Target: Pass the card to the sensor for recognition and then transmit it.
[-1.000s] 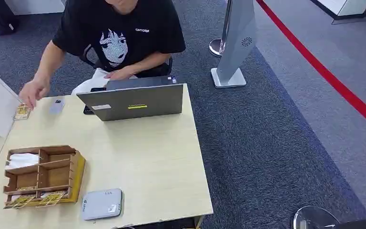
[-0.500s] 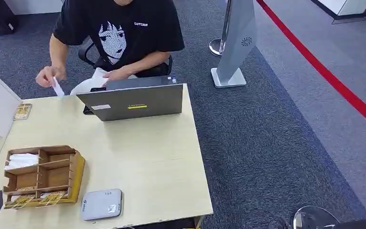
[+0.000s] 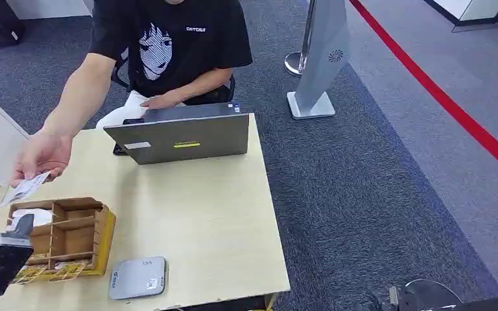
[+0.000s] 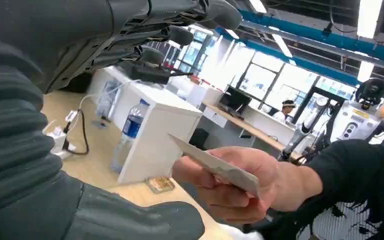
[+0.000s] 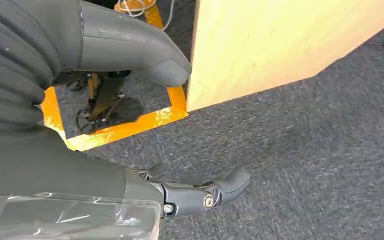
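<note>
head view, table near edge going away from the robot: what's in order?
Sensor → wooden organizer → card in the person's hand → laptop → person.

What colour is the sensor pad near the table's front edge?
Light grey sensor pad, with small dark markings on top; the head view shows it best.

Even bright overhead light, soft shadows on the bench (image 3: 201,214); left wrist view blown out at the windows (image 4: 280,85) and ceiling strips beyond the left robot hand (image 4: 145,40), which is blurred up close; right robot hand (image 5: 130,125) soft too, carpet sharp.
</note>
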